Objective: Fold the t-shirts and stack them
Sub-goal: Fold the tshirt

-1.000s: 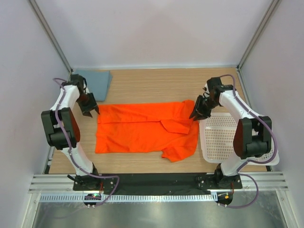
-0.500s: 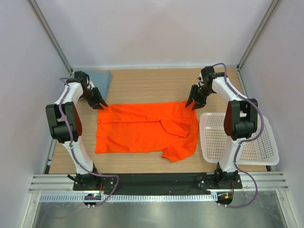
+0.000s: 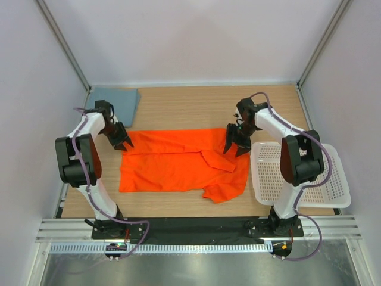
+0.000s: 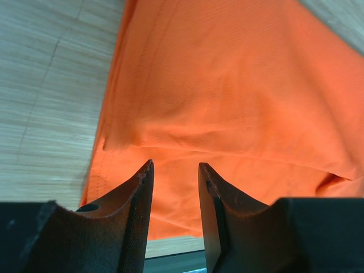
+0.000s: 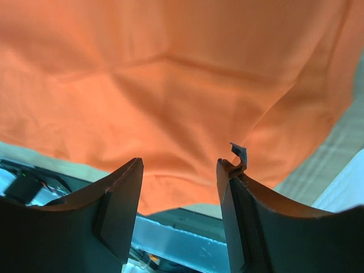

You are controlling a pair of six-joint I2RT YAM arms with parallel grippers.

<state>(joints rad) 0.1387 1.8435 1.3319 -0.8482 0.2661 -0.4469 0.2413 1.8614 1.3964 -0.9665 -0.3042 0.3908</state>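
Observation:
The orange t-shirt (image 3: 178, 161) lies spread on the wooden table, one sleeve folded over near its right side. It fills the left wrist view (image 4: 227, 96) and the right wrist view (image 5: 170, 85). The grey-blue t-shirt (image 3: 119, 101) lies folded at the back left corner. My left gripper (image 3: 125, 143) is open over the orange shirt's back left corner, empty (image 4: 175, 170). My right gripper (image 3: 233, 149) is open over the shirt's back right corner, empty (image 5: 181, 168).
The white perforated basket (image 3: 309, 179) stands at the right, beside the orange shirt and under the right arm. Bare wood (image 3: 178, 107) lies behind the shirt. White walls enclose the table on three sides.
Both grippers have come forward and inward from behind the shirt's back edge. They now hover over its back corners. The shirt has not moved.

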